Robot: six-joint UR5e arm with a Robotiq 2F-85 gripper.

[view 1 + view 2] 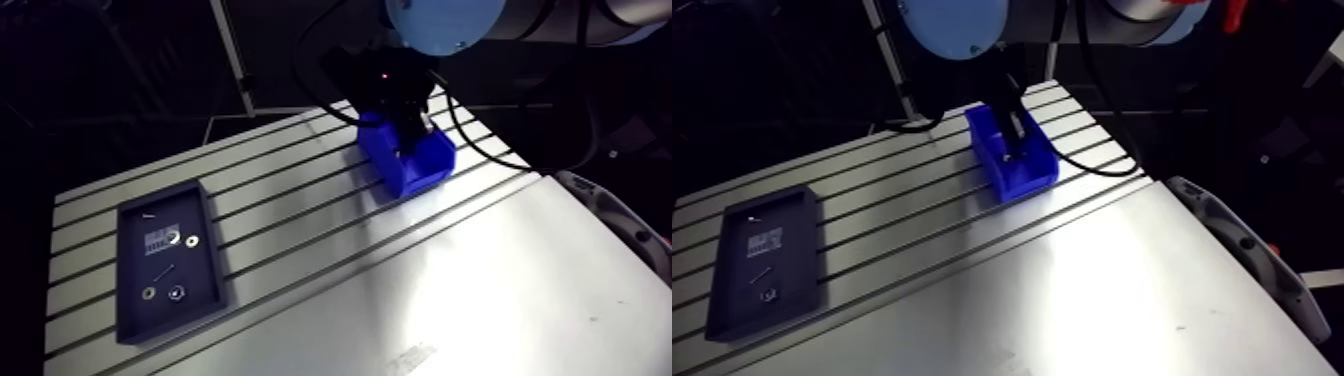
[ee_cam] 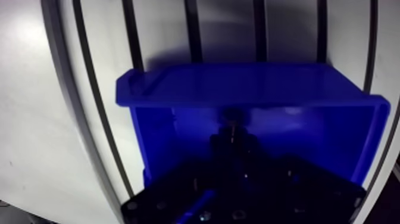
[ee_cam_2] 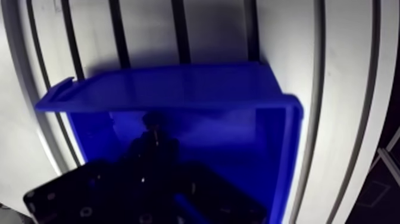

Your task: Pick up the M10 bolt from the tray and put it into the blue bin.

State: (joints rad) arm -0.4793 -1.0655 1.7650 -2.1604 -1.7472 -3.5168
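One gripper (image 1: 408, 128) hangs low inside the blue bin (image 2: 238, 89), well apart from the tray (image 1: 130, 310). A dark shape with a small glint at its tip is probably the M10 bolt (image 2: 230, 127), inside the bin. Whether the gripper is clamped or apart cannot be told. For a good drop it should let go low, then rise straight, clear of the walls

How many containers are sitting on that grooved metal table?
2: a blue plastic bin below the arm, and a dark rectangular tray holding small metal parts, well apart from it.
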